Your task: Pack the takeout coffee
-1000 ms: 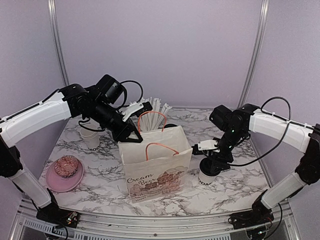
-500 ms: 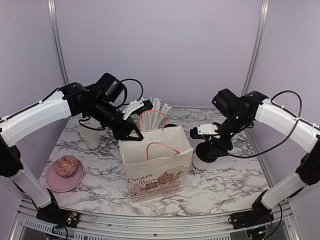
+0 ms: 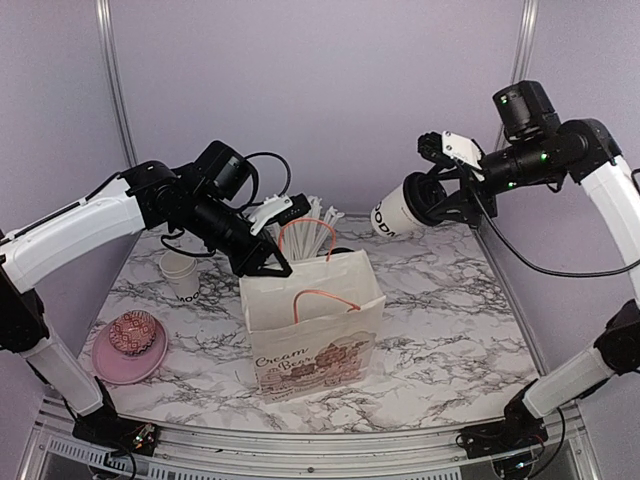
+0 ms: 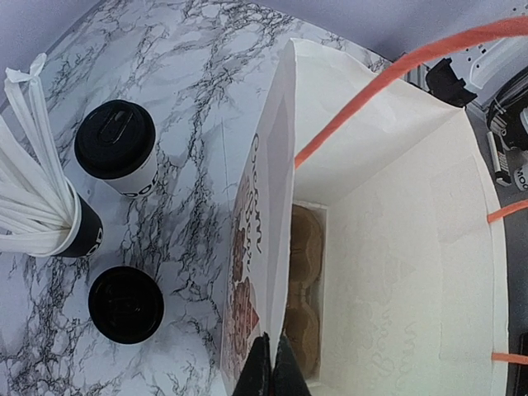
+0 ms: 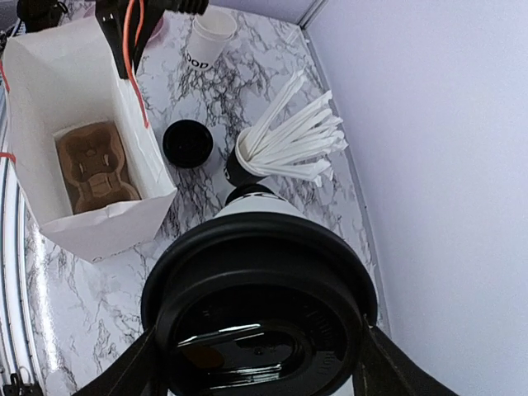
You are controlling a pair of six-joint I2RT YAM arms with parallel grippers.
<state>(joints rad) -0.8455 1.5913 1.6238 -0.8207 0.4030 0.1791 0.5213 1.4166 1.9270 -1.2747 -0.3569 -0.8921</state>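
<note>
My right gripper (image 3: 432, 200) is shut on a takeout coffee cup (image 3: 397, 217), white with a black lid (image 5: 260, 305). It holds the cup high above the table's back right, tipped on its side with its base toward the bag. The white paper bag (image 3: 312, 335) stands at the middle of the table. My left gripper (image 3: 268, 268) is shut on the bag's back rim (image 4: 280, 247). A brown cardboard cup carrier (image 4: 304, 289) lies on the bag's floor. One more lidded cup and a loose black lid are on the table behind the bag.
A black cup of white straws (image 3: 318, 215) stands behind the bag, close to the lidded cup. A lidless white cup (image 3: 181, 277) is at the back left. A pink plate (image 3: 150, 365) carrying a patterned bowl (image 3: 133, 331) sits at the front left. Purple walls close in the table.
The right arm has lifted the lidded cup off the table to the right of the bag, raised it high and tipped it sideways. The left gripper has closed tighter on the bag rim.
</note>
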